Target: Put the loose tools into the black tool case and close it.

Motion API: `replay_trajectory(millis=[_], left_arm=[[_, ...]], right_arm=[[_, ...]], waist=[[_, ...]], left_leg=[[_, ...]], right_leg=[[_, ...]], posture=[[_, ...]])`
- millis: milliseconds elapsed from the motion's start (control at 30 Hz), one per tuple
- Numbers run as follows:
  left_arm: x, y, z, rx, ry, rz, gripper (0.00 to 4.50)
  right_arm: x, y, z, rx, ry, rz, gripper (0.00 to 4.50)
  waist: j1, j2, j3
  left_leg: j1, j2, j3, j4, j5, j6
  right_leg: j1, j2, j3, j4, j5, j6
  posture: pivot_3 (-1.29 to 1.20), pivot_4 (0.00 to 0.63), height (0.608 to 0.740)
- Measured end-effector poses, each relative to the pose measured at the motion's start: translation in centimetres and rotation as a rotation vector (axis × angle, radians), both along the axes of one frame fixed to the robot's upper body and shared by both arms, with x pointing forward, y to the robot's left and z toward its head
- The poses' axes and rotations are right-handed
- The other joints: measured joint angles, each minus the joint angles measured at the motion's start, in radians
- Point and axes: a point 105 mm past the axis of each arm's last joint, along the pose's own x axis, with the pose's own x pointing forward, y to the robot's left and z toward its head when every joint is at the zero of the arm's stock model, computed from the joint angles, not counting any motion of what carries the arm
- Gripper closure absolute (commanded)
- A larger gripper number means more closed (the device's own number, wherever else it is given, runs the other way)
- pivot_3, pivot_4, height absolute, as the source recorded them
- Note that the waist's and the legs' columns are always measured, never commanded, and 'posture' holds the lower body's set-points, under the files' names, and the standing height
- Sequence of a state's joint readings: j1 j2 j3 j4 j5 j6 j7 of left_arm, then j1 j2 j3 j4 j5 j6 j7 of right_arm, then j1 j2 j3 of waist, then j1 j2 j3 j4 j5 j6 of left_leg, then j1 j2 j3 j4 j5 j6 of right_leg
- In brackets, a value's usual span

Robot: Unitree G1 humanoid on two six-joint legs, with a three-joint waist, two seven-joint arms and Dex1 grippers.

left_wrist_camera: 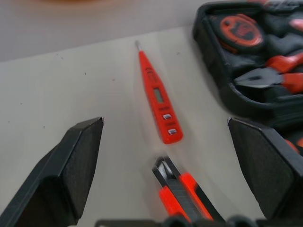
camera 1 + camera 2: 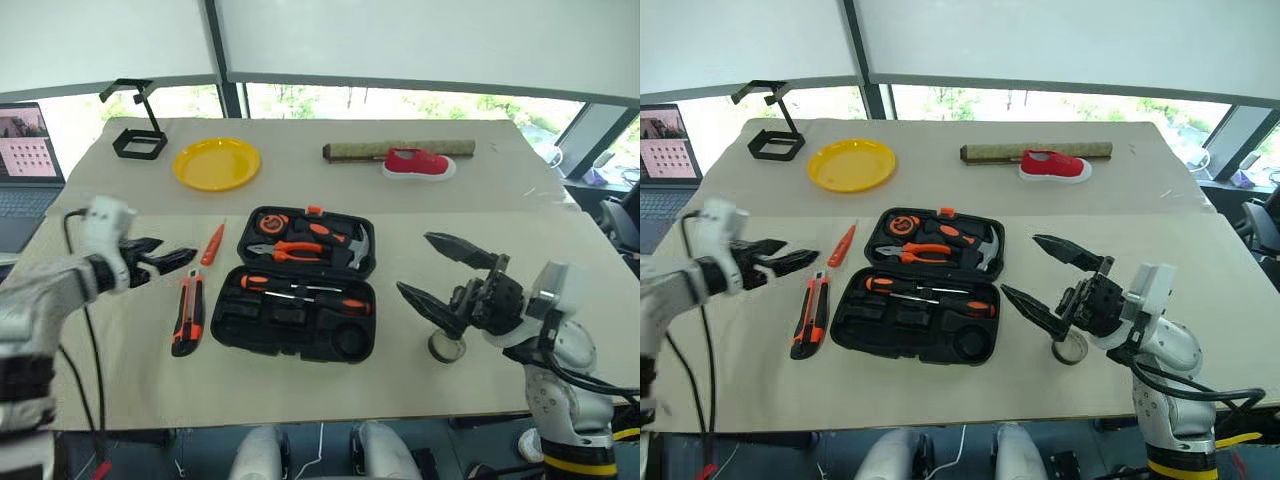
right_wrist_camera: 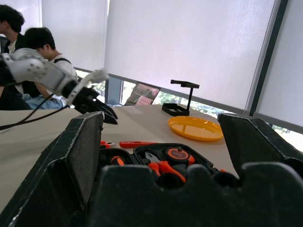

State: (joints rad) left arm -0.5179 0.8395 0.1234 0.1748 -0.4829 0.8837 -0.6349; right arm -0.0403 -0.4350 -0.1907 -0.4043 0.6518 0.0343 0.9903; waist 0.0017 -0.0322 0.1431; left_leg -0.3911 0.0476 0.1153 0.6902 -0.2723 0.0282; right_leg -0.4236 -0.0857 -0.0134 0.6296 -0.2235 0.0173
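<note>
We see two screwdrivers (image 2: 300, 290) seated in the open case (image 2: 300, 325). Left of it lie knife (image 2: 187, 312) and tester (image 2: 212, 243); tape roll (image 2: 446, 348) right (all loose). Both grippers, left (image 2: 165, 262) and right (image 2: 440, 275), gape empty.

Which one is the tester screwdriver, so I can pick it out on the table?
Find the open black tool case in the middle of the table. Just off the case's left side lie two orange tools; the tester screwdriver is the farther one, slim and all orange with a bare metal tip. The utility knife nearer the robot is broader, orange and black.
</note>
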Motion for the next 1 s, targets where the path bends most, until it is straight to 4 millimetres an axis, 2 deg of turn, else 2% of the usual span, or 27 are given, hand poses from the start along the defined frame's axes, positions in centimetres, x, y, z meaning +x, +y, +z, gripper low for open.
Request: replay_trajectory(millis=[133, 300, 400, 633, 700, 900, 1000], left_arm=[[2.6, -2.0, -1.2, 0.035, 0.057, 0.01, 0.0], [4.1, -1.9, -2.7, 0.036, 0.087, 0.076, 0.0], [4.4, -2.0, -3.0, 0.051, 0.086, 0.08, 0.81], [4.6, -1.8, -3.7, 0.043, 0.062, 0.111, 3.47], [4.4, -1.6, -3.8, 0.034, 0.052, 0.115, 4.02], [4.3, -1.6, -3.8, 0.051, -0.08, 0.037, 4.06], [4.2, -2.2, -2.4, 0.039, -0.199, -0.092, 4.06]], right_arm=[[0.0, 0.4, -0.2, -0.005, 0.008, 0.017, 0.03], [0.0, 0.3, -0.4, -0.002, 0.015, 0.007, 0.03], [0.0, 0.3, -0.4, -0.002, 0.016, 0.003, 0.0], [0.0, 0.2, -0.6, -0.003, 0.023, 0.001, 0.0], [-0.1, 0.2, -0.6, -0.01, 0.023, 0.001, 0.0], [-0.1, 0.1, -0.6, -0.028, 0.024, 0.0, 0.0], [-0.1, 0.0, -0.6, -0.042, 0.024, 0.0, 0.0]], waist=[[0.002, -0.001, 0.001], [-0.002, -0.002, 0.001], [0.001, -0.002, 0.001], [0.008, -0.002, 0.001], [0.009, -0.002, 0.001], [0.01, -0.002, 0.001], [0.01, -0.004, 0.002]], left_leg=[[-0.001, 0.0, 0.0, 0.0, 0.0, 0.0], [-0.002, 0.0, -0.001, 0.0, 0.0, 0.0], [-0.001, 0.0, -0.001, 0.001, 0.0, 0.0], [0.0, 0.0, -0.001, 0.002, 0.0, 0.0], [0.0, 0.0, -0.001, 0.002, 0.0, 0.001], [-0.001, 0.0, -0.001, 0.003, 0.0, 0.001], [-0.004, 0.001, -0.001, 0.004, 0.0, 0.001]], right_leg=[[-0.001, 0.001, 0.0, -0.001, 0.0, 0.0], [-0.001, 0.001, 0.0, -0.001, -0.001, 0.0], [0.0, 0.001, 0.0, 0.0, 0.0, 0.0], [0.002, 0.0, 0.001, 0.001, 0.0, 0.001], [0.002, 0.0, 0.001, 0.001, 0.0, 0.001], [0.001, -0.001, 0.0, 0.001, 0.0, 0.001], [-0.001, -0.001, -0.002, 0.001, 0.0, 0.001]], posture=[[0.0, 0.15, 0.74], [0.0, 0.15, 0.74], [0.0, 0.15, 0.74], [0.0, 0.15, 0.74], [0.0, 0.15, 0.74], [0.0, 0.15, 0.74], [0.0, 0.15, 0.74]])
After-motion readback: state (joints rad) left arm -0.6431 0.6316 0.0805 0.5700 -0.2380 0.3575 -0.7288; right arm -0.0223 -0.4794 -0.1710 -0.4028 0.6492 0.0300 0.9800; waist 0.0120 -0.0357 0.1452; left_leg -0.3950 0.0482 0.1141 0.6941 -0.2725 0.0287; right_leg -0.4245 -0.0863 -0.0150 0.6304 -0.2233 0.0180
